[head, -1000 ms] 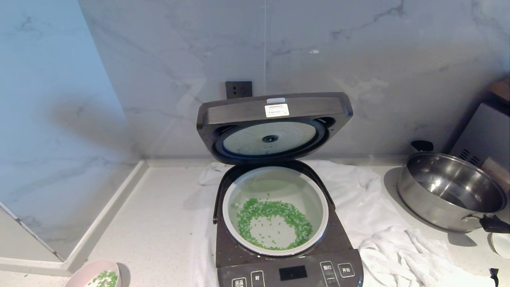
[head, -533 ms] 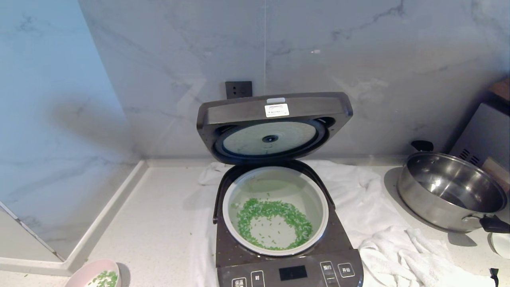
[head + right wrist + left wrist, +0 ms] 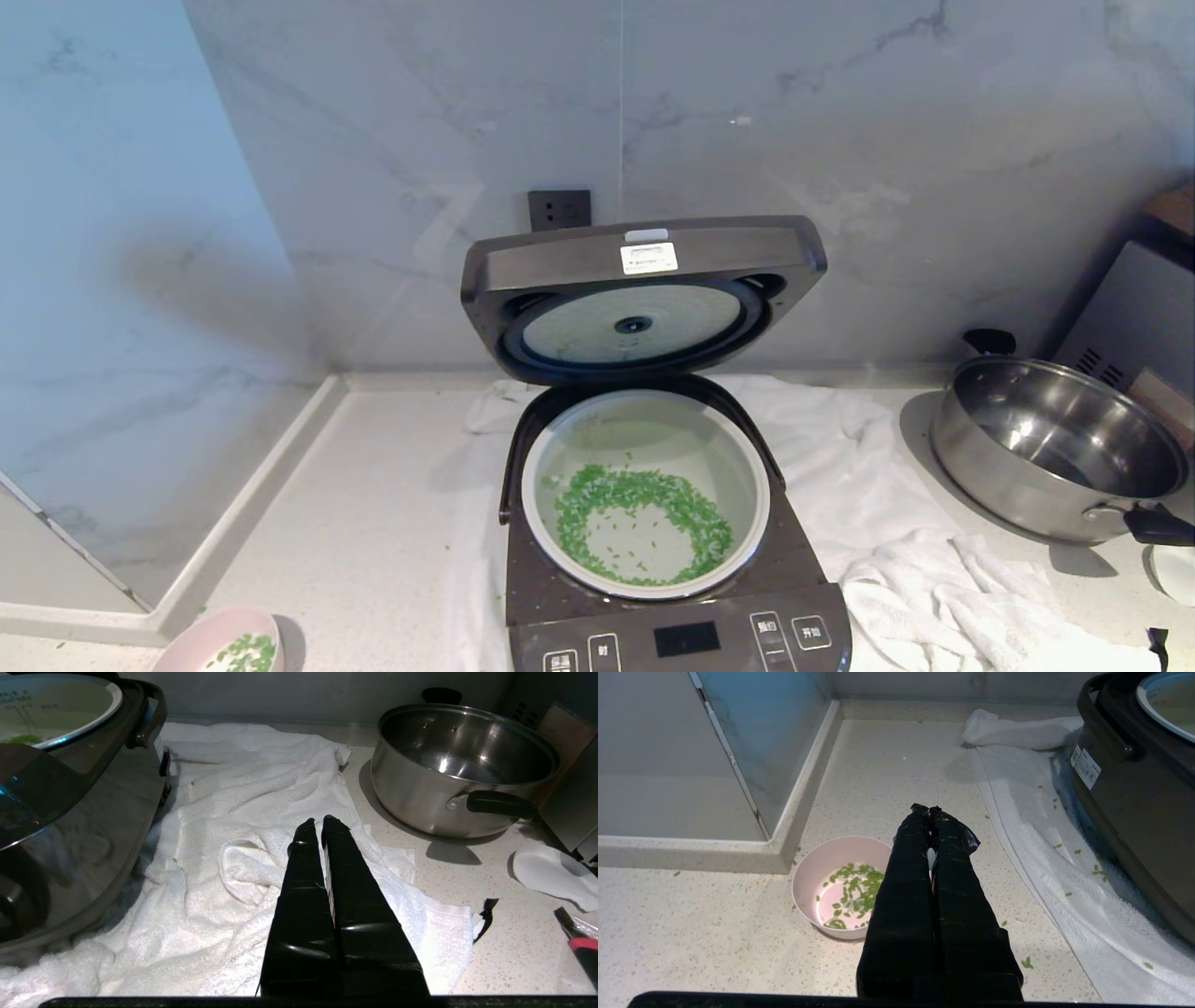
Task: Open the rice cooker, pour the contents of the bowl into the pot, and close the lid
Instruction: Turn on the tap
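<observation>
Nothing has moved: left end effector [image 3: 928,810] and right end effector [image 3: 318,822] closed, empty.

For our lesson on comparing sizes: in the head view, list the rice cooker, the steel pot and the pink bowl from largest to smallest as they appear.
1. Rice cooker, lid raised: largest.
2. Steel pot: smaller, partly cut off at the picture's right edge.
3. Pink bowl: smallest, though the bottom edge cuts it off.
</observation>
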`<state>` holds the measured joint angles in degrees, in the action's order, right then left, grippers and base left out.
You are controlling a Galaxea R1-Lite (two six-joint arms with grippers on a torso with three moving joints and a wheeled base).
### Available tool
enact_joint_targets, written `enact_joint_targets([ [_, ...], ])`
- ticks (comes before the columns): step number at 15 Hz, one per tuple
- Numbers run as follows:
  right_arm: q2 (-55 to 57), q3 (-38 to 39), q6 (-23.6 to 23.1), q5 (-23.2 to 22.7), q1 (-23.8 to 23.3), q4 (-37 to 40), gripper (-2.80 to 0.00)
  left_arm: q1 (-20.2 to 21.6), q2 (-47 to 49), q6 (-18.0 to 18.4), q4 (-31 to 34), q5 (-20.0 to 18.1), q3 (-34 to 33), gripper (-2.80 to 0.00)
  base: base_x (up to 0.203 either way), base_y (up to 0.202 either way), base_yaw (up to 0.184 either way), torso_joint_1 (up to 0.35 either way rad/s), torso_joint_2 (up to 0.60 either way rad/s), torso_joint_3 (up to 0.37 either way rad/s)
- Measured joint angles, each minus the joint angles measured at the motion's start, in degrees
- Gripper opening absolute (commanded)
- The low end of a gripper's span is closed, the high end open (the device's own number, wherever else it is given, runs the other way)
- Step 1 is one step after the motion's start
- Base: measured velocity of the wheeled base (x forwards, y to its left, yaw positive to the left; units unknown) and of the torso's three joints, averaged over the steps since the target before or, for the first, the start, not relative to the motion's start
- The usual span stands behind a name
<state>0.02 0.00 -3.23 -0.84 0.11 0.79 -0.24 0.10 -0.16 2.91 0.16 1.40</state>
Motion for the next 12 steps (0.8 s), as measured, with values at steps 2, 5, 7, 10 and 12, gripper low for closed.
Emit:
enact_joint_targets([
  [2,0.0,0.0,0.5,0.0,0.0,-0.1,-2.8,0.0,0.0,0.0,0.0,0.0,0.0,-2.8,0.0,0.0,0.0,0.0,0.0,0.0],
  [5,0.0,-0.1,0.6,0.0,0.0,-0.2,-2.8,0.0,0.0,0.0,0.0,0.0,0.0,-2.8,0.0,0.0,0.0,0.0,0.0,0.0],
  [7,0.0,-0.1,0.6,0.0,0.0,-0.2,-2.8,0.0,0.0,0.0,0.0,-0.1,0.0,-2.8,0.0,0.0,0.0,0.0,0.0,0.0],
  [10,0.0,-0.1,1.0,0.0,0.0,-0.2,-2.8,0.0,0.0,0.0,0.0,-0.1,0.0,-2.8,0.0,0.0,0.0,0.0,0.0,0.0],
  [12,0.0,-0.1,1.5,0.0,0.0,-0.2,-2.8,0.0,0.0,0.0,0.0,-0.1,0.0,-2.8,0.0,0.0,0.0,0.0,0.0,0.0],
])
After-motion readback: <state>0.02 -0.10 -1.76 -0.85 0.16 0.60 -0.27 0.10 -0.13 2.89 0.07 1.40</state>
